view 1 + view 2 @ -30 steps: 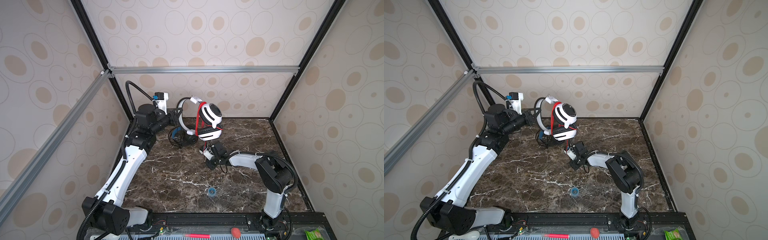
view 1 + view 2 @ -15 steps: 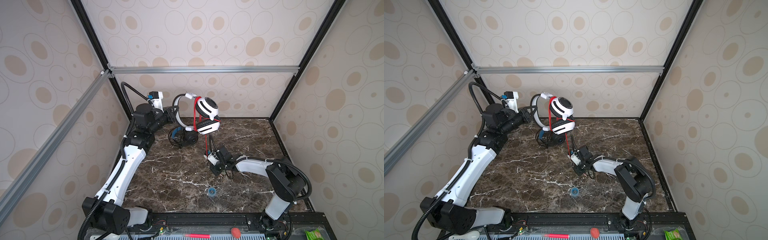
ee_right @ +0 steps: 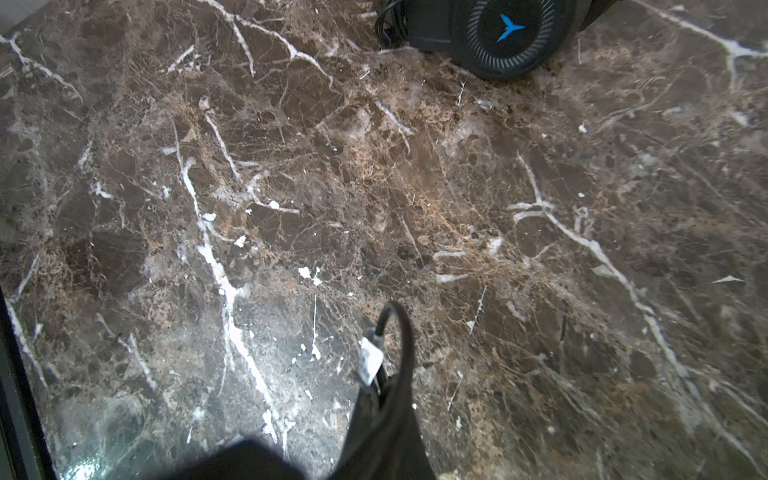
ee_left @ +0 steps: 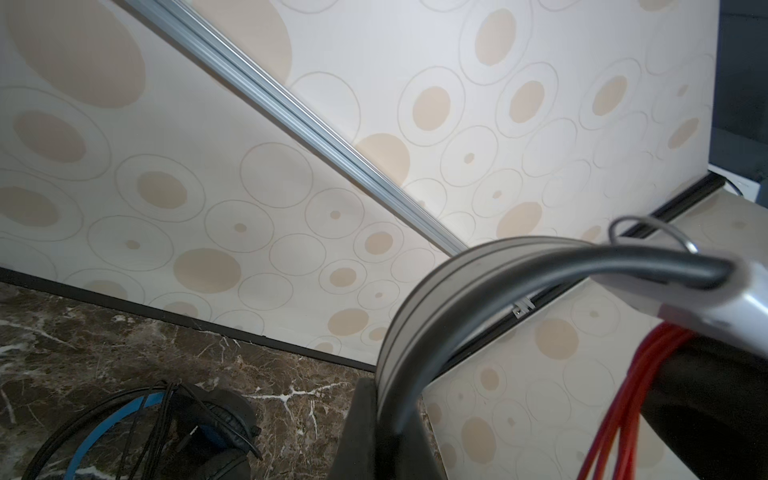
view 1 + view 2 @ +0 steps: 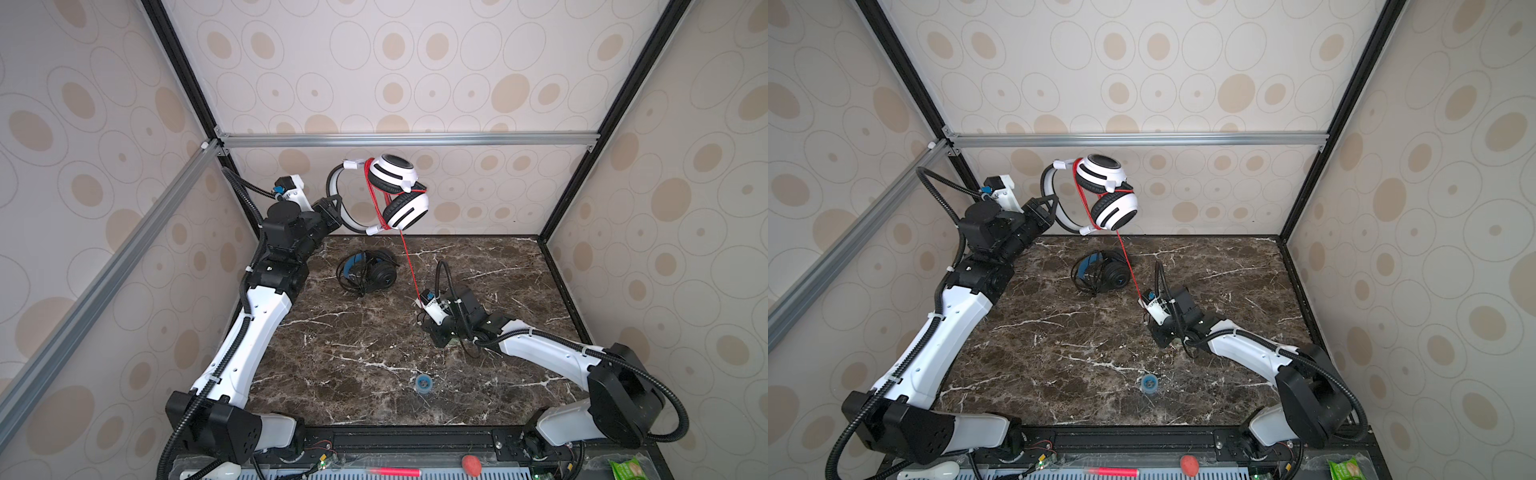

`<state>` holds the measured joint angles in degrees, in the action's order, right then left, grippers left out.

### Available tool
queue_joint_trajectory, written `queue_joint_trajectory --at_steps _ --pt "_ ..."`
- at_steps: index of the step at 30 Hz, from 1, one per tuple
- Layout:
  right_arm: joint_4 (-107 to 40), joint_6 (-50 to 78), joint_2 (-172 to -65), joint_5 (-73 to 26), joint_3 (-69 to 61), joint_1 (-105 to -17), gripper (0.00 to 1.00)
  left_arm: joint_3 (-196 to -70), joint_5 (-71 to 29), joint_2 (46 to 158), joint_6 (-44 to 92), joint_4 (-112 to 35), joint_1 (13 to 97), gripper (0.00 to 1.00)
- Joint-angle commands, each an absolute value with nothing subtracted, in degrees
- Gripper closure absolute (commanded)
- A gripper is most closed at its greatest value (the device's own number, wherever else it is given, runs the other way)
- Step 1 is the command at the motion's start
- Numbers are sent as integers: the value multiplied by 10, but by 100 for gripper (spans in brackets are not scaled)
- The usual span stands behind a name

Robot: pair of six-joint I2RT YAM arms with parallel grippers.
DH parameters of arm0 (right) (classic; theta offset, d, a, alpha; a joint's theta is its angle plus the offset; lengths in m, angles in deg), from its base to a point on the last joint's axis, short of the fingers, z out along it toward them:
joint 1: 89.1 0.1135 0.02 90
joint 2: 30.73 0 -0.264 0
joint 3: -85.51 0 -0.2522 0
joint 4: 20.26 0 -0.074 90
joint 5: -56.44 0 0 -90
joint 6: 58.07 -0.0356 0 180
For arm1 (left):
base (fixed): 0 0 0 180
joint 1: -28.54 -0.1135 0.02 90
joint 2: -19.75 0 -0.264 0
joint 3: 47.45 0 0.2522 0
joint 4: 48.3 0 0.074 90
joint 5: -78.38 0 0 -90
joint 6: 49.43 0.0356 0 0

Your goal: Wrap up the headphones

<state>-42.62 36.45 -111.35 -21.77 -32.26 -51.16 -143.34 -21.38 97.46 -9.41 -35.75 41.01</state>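
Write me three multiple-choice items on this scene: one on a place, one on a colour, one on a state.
1. Where are the black headphones?
A. On the marble table, near the back
B. Hanging from the metal rail
C. Between the right jaws

2. What colour is the cord running down from the white headphones?
A. Blue
B. Red
C. Yellow

3. How are the white headphones placed?
A. Flat on the table
B. Leaning on the back wall
C. Held in the air by the left gripper

Answers:
1 A: they lie on the tabletop in both top views.
2 B: a red line stretches down from the earcups.
3 C: the shut jaws clamp the headband, as the left wrist view shows.
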Motion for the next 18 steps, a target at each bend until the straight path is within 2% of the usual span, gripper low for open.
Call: queue_joint_trajectory --at_steps 1,6,13,18 --pt "-474 373 -1087 -230 -337 -501 100 -1492 -145 986 -158 -427 403 100" --pt "-531 411 -1038 -251 -325 -479 100 -1510 -102 1018 -120 -411 404 100" --pt "-639 452 -983 -290 -258 -399 100 -1510 -43 1064 -53 -399 425 100" --pt "-695 485 -986 -315 -176 -362 100 -1512 -2 1094 18 -375 452 100"
